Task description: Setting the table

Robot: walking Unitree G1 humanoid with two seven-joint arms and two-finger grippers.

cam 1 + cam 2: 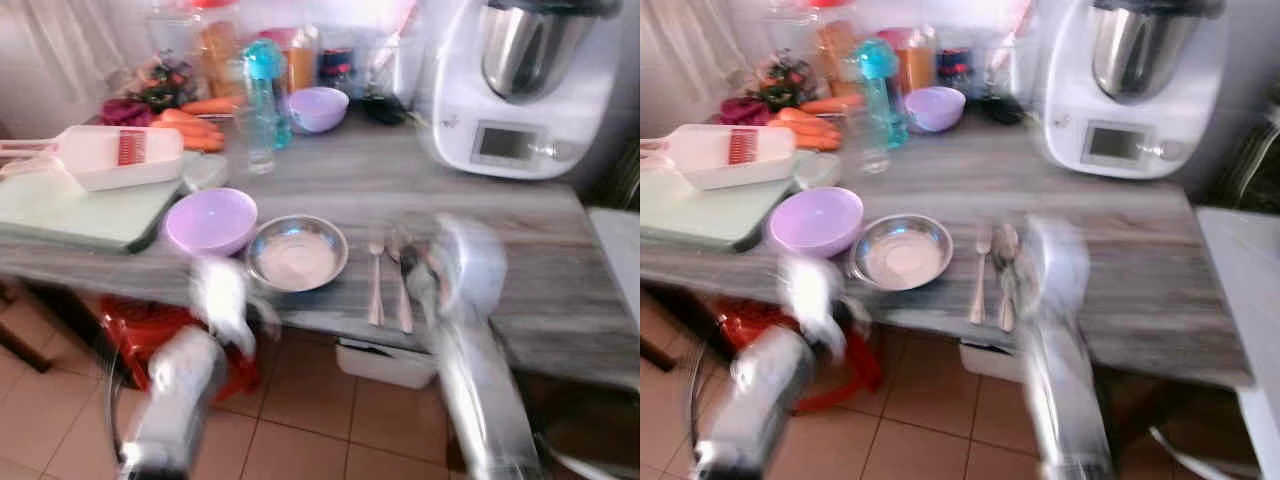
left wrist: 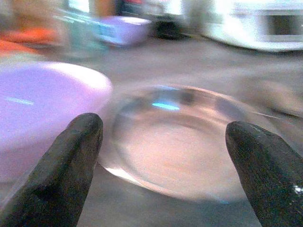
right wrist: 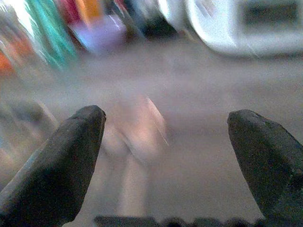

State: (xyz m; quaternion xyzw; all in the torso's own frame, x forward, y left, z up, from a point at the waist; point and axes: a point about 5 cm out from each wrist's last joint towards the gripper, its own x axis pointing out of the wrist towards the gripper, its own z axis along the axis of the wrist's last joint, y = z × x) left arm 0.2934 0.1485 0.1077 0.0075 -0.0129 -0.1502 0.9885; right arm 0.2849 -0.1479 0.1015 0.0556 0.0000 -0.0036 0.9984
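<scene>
Left wrist view has the left hand [image 2: 161, 165] spread wide, holding nothing, with the steel bowl [image 2: 173, 142] straight ahead between its fingers, near the worktop's [image 1: 520, 250] front edge beside the purple bowl [image 1: 210, 221]. Right hand [image 3: 165, 165], likewise spread and unladen, faces the cutlery [image 1: 388, 280], whose long axis runs toward the robot.

Shiny metal bowl [image 1: 297, 253] — glossy lilac plastic bowl [image 1: 211, 221] — matt wood-grain counter [image 1: 520, 250]

Head stereo pair looks forward-down over grey counter [image 1: 520, 270], near edge. Left wrist camera close on steel bowl [image 2: 175, 142]; right wrist camera low over counter. All share counter.
</scene>
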